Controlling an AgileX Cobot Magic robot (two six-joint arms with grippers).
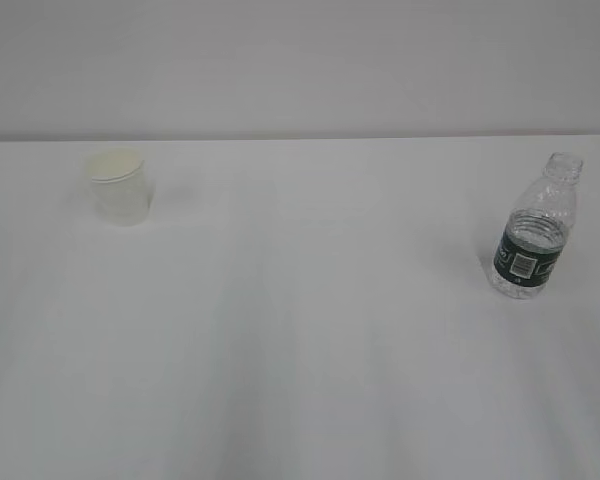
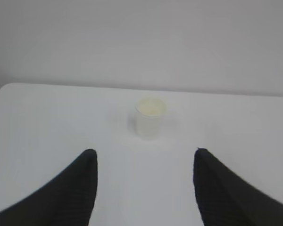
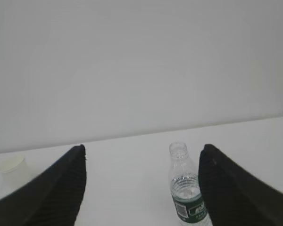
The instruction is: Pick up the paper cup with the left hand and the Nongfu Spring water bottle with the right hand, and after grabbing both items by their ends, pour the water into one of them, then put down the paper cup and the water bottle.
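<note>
The white paper cup (image 1: 117,186) stands upright at the table's far left; the left wrist view shows the paper cup (image 2: 150,118) ahead, well beyond the fingertips. My left gripper (image 2: 144,151) is open with only bare table between its black fingers. The uncapped Nongfu Spring water bottle (image 1: 533,230), clear with a dark green label, stands upright at the right. In the right wrist view the bottle (image 3: 186,186) sits ahead, close to the right finger (image 3: 236,188), with water partway up. My right gripper (image 3: 142,147) is open and holds nothing. Neither arm shows in the exterior view.
The white table (image 1: 300,350) meets a plain pale wall (image 1: 300,60) at the back. The paper cup (image 3: 12,169) also appears at the far left of the right wrist view.
</note>
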